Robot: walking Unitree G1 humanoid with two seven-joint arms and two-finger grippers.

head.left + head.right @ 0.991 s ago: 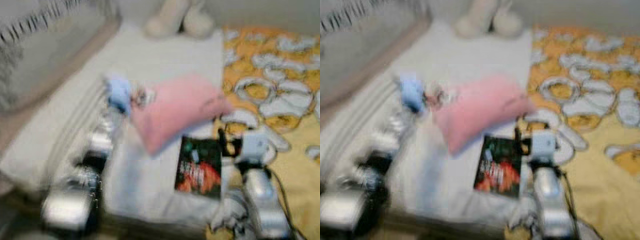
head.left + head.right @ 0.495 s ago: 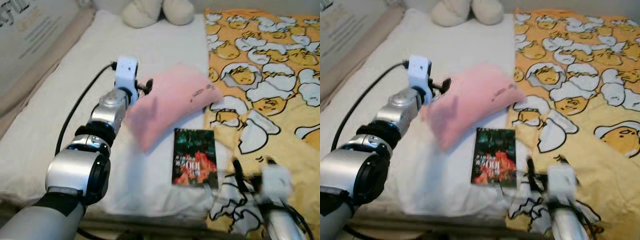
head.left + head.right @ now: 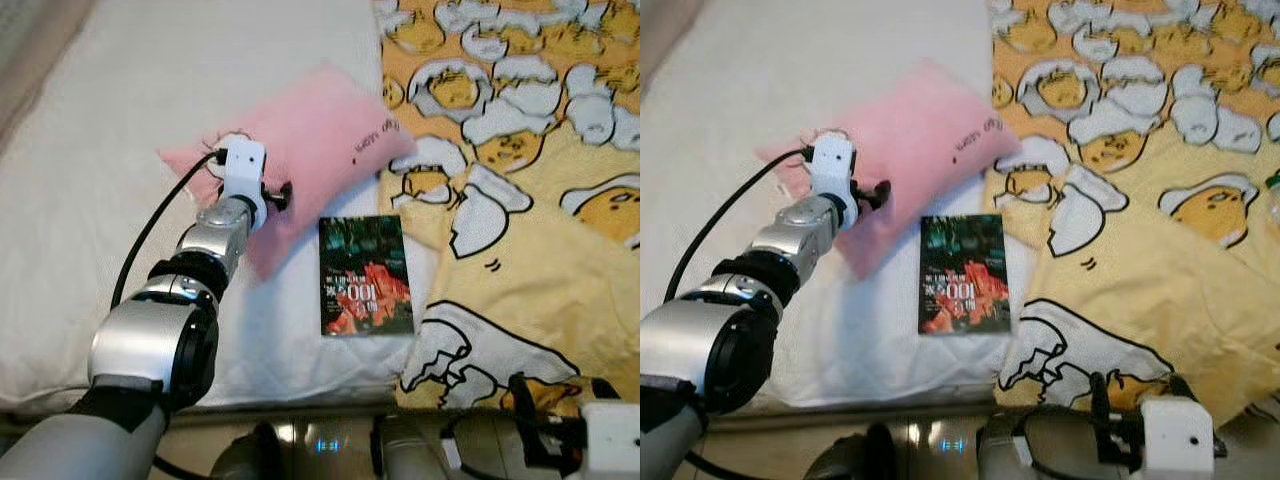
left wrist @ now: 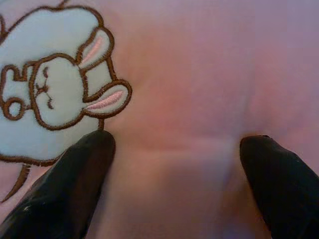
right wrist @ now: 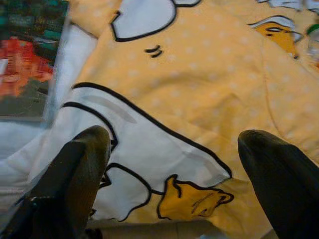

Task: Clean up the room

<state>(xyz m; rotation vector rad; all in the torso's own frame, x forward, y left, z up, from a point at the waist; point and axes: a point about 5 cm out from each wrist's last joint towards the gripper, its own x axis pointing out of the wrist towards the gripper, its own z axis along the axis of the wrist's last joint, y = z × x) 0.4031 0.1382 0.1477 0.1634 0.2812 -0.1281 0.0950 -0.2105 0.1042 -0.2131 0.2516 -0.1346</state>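
Left wrist view: the left gripper (image 4: 172,149) is seen spread wide against the pink pillow (image 3: 310,140), with a bunny embroidered on that pillow.

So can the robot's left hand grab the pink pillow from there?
Probably yes. The left gripper is right at the pink pillow, fingers open with the fabric between them and nothing in the way.

A bedroom: a bed with a white sheet (image 3: 120,150), a soft pink pillow (image 3: 310,140), and a yellow egg-cartoon blanket (image 3: 530,250).
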